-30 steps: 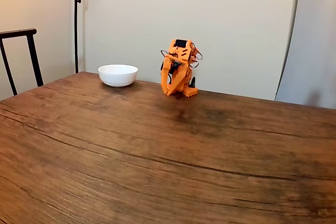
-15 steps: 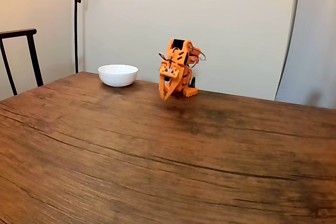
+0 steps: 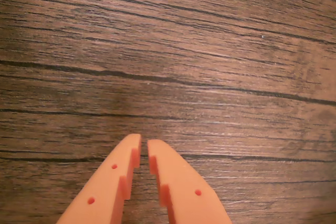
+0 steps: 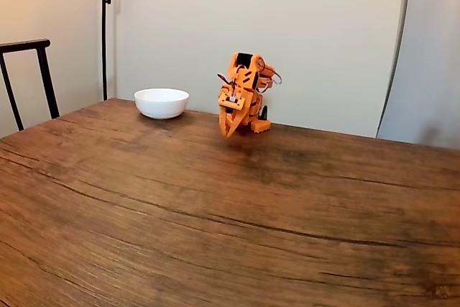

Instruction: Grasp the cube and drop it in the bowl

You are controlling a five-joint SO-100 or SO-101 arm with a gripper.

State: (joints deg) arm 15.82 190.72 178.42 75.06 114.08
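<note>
The white bowl (image 4: 162,103) stands at the far left of the wooden table (image 4: 215,206), near the wall. To its right is the small orange arm (image 4: 244,95), folded low, with my gripper (image 4: 228,133) hanging just above the tabletop and pointing down. In the wrist view my gripper (image 3: 144,142) enters from the bottom edge. Its two orange fingers (image 3: 113,182) lie almost together with nothing between them, over bare wood grain. The cube is out of view.
A dark chair back (image 4: 25,70) stands beyond the table's left edge, and a thin lamp pole (image 4: 105,30) rises behind the bowl. A pale wall runs close behind the arm. The near half of the table is bare wood.
The arm has unfolded a little from its tucked pose. The gripper has come down toward the table and swung forward and slightly left.
</note>
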